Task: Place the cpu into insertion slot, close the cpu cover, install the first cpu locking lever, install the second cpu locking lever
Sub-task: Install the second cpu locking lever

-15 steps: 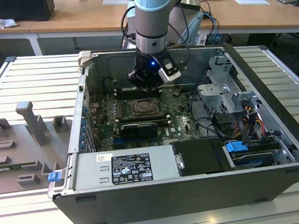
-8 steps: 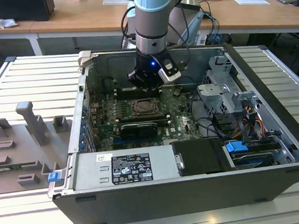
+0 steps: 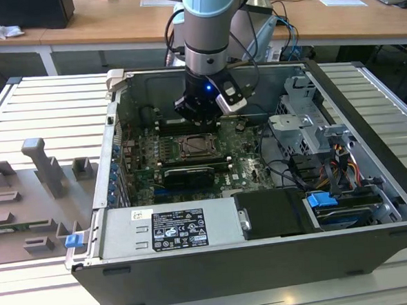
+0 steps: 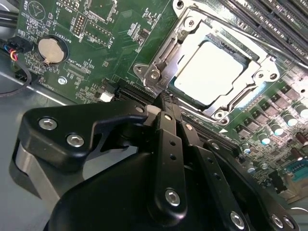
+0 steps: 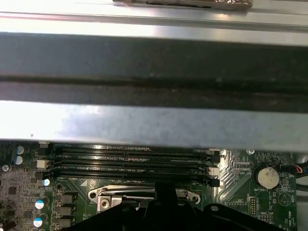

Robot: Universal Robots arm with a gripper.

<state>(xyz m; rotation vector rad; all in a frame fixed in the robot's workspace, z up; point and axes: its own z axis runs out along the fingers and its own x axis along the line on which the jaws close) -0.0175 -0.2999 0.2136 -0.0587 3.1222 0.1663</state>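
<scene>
The cpu [image 4: 211, 72] lies flat in the insertion slot [image 3: 198, 147], its pale metal face up. The silvery cpu cover [image 4: 185, 29] is down around it, framing the face. Thin metal levers run along the socket's sides [image 4: 166, 50]; I cannot tell whether they are latched. In the second wrist view my gripper [image 4: 167, 100] has its black fingers [image 4: 168, 144] pressed together, their tips just at the socket's corner by a lever end. In the exterior view the gripper [image 3: 198, 119] hangs just behind the socket inside the open computer case. The socket's edge [image 5: 144, 195] shows in the first wrist view.
Long black memory slots [image 5: 134, 161] lie beside the socket, under the case's metal wall [image 5: 154, 62]. A black expansion card [image 3: 187, 174], the power supply [image 3: 173, 227] and a drive cage [image 3: 306, 129] crowd the case. A coin battery [image 4: 50, 50] sits nearby. Grey fixtures [image 3: 39, 183] stand outside.
</scene>
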